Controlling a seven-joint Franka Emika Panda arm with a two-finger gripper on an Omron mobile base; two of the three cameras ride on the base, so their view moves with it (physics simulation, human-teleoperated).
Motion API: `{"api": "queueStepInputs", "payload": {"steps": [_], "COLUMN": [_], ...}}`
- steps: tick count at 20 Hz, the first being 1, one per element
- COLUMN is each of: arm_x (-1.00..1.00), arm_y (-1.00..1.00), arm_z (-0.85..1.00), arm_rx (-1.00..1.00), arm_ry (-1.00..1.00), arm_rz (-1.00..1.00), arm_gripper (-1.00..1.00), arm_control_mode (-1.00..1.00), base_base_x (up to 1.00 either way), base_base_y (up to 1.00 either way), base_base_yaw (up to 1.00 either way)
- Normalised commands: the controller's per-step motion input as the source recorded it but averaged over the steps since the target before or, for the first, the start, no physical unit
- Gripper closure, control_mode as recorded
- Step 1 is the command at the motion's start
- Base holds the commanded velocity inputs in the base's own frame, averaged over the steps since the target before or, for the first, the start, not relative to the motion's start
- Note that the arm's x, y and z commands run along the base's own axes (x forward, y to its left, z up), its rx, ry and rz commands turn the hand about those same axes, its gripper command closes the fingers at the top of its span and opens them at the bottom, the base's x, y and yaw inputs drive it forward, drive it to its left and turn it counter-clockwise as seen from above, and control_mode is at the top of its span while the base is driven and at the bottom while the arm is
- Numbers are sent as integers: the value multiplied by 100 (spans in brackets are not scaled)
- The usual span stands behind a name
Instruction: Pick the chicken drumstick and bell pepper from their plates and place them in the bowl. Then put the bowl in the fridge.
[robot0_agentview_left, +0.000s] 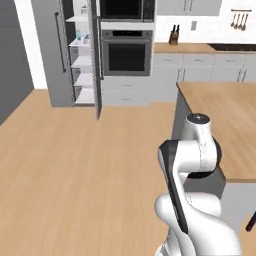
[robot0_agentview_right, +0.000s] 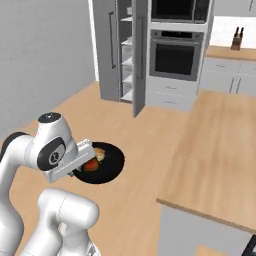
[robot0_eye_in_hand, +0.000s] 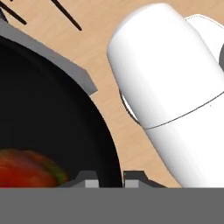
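The arm hides part of the bowl (robot0_agentview_right: 107, 165) and bell pepper (robot0_agentview_right: 91, 165).

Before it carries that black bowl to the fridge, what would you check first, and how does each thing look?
1. Grip: the end effector is shut on the rim of the bowl, one fingertip either side of it. Ok.
2. Bell pepper in the bowl: ok.
3. Chicken drumstick in the bowl: ok.
4. Fridge door open, white shelves showing: ok.
5. Free shelf room for the bowl: ok.
6. Wooden floor between robot and fridge free of obstacles: ok.
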Motion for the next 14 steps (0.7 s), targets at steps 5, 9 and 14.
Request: {"api": "queueStepInputs", "payload": {"steps": [5,9,14], "arm_x": [0,0,0], "arm_y": [0,0,0], "arm_z": [0,0,0], "arm_rx": [0,0,0], "arm_ry": [0,0,0], "arm_rz": [0,0,0], "arm_gripper": [100,100,100], "arm_control_mode": [100,100,100], "base_base_x": [99,100,100], "base_base_y": [96,45,4], "base_base_yaw": [35,41,41]}}
